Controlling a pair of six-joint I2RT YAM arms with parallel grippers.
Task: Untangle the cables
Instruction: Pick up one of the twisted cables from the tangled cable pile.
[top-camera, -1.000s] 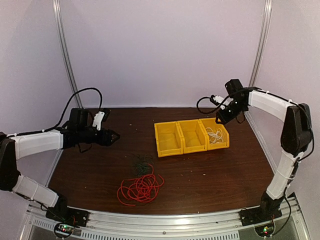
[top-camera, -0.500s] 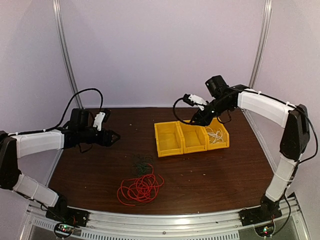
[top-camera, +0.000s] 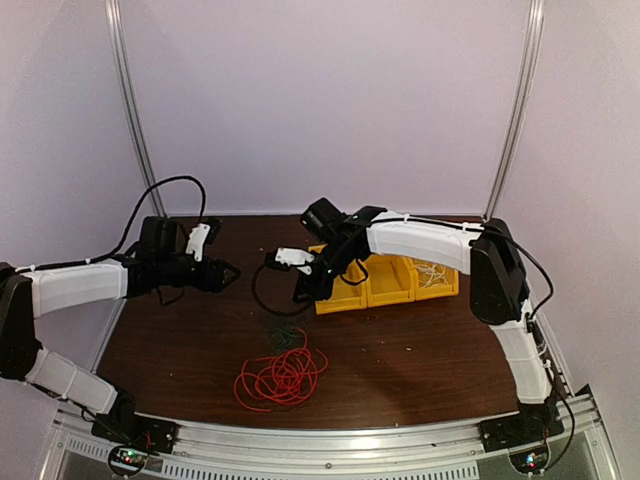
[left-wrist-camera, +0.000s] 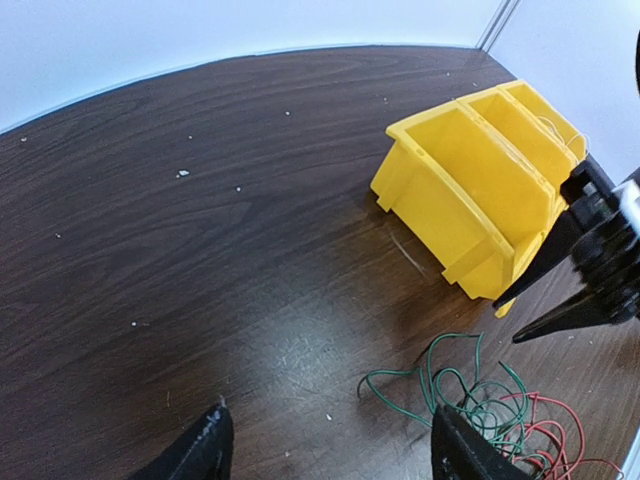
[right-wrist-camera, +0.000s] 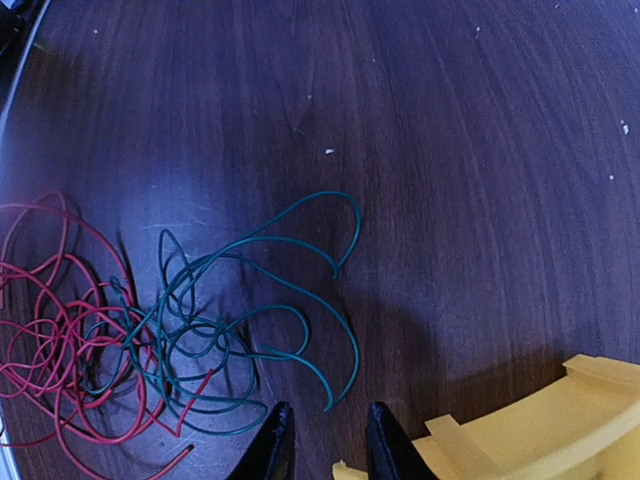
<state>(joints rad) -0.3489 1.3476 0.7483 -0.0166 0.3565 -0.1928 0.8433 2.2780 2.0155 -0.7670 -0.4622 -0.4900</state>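
Observation:
A red cable (top-camera: 282, 378) lies in loose loops near the table's front, tangled at its far edge with a thin green cable (top-camera: 283, 325). A white cable (top-camera: 432, 270) sits in the rightmost yellow bin. My right gripper (top-camera: 300, 293) hangs just left of the bins, above the green cable (right-wrist-camera: 230, 310); its jaws (right-wrist-camera: 328, 445) stand a little apart with nothing between them. The red cable (right-wrist-camera: 50, 340) overlaps the near side of the green one. My left gripper (top-camera: 230, 272) hovers open and empty over bare table (left-wrist-camera: 335, 445), with the green cable (left-wrist-camera: 470, 385) to its right.
Three joined yellow bins (top-camera: 385, 272) stand right of centre; their near corner (right-wrist-camera: 530, 430) is close beside my right fingers. The bins (left-wrist-camera: 470, 190) and my right gripper's dark fingers (left-wrist-camera: 560, 300) show in the left wrist view. Walls and metal posts enclose the table.
My right arm swung left from over the rightmost bin, across the bins, down to the green cable, its jaws narrowing. The left arm stayed still.

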